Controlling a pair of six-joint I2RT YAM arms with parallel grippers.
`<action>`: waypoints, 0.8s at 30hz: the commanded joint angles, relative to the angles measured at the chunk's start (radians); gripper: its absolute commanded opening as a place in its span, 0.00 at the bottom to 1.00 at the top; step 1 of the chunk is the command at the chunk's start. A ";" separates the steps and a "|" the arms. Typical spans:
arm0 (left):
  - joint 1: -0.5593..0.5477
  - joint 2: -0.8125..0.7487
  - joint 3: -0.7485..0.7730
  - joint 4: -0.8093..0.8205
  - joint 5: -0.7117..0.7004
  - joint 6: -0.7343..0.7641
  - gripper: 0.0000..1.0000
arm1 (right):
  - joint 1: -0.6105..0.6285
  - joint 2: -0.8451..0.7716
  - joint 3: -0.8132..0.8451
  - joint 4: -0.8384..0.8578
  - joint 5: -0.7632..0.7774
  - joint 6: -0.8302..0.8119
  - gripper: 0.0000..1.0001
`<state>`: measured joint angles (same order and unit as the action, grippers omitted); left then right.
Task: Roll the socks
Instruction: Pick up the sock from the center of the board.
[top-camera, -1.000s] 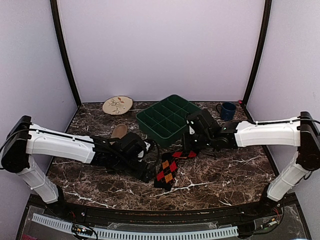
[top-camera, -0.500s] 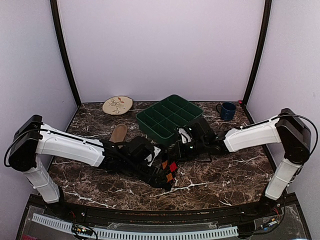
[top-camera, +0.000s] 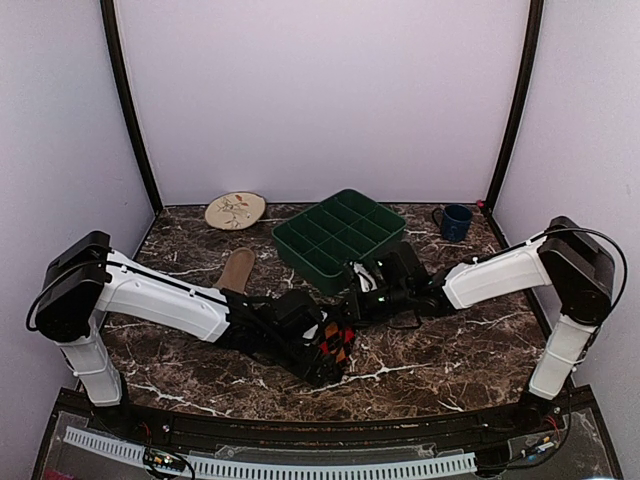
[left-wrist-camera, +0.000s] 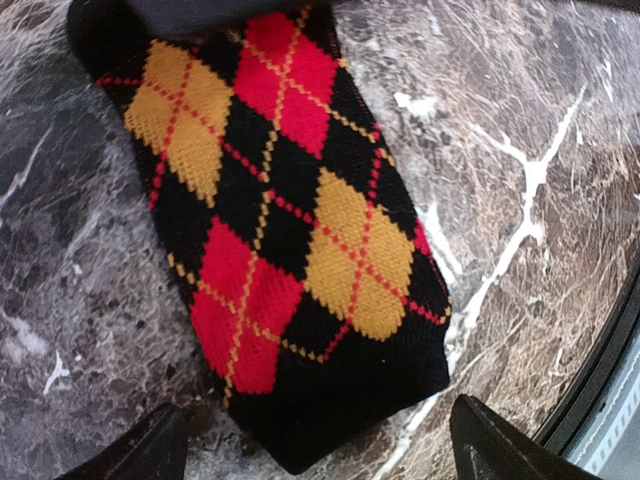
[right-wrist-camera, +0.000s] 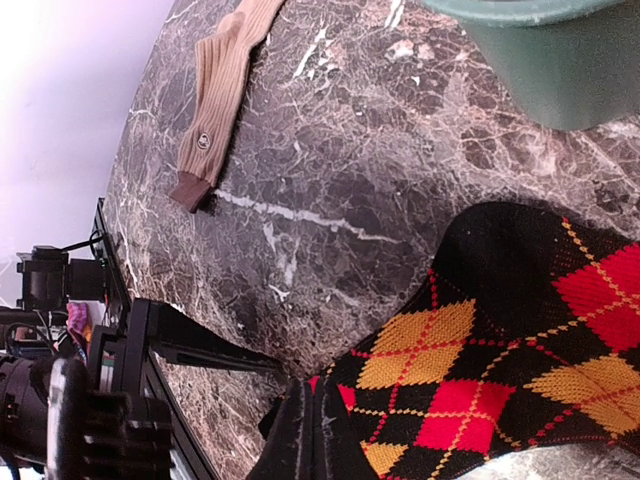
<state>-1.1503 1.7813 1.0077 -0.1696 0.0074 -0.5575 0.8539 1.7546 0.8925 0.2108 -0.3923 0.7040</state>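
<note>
The left gripper (left-wrist-camera: 320, 455) hangs spread over 1 end of the argyle sock (left-wrist-camera: 290, 240). The right gripper (right-wrist-camera: 312, 440) is shut and empty above the sock.

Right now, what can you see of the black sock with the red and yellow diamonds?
The black knitted sock with red and yellow diamonds lies flat and unrolled on the brown marble table. It looks soft and woolly, with thin red crossing lines. The right gripper is shut, empty above the sock; the open left gripper straddles the plain black end.
</note>
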 joint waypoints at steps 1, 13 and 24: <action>-0.005 0.011 0.025 -0.059 -0.015 -0.055 0.93 | -0.008 0.012 -0.018 0.032 -0.020 -0.017 0.00; -0.005 0.046 0.020 -0.050 0.135 -0.120 0.68 | -0.008 -0.009 -0.045 -0.043 0.005 -0.078 0.02; -0.005 0.059 -0.021 0.015 0.172 -0.137 0.18 | 0.014 -0.239 -0.067 -0.303 0.180 -0.159 0.31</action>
<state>-1.1503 1.8191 1.0172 -0.1589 0.1501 -0.6872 0.8539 1.5932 0.8280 0.0063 -0.2901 0.5869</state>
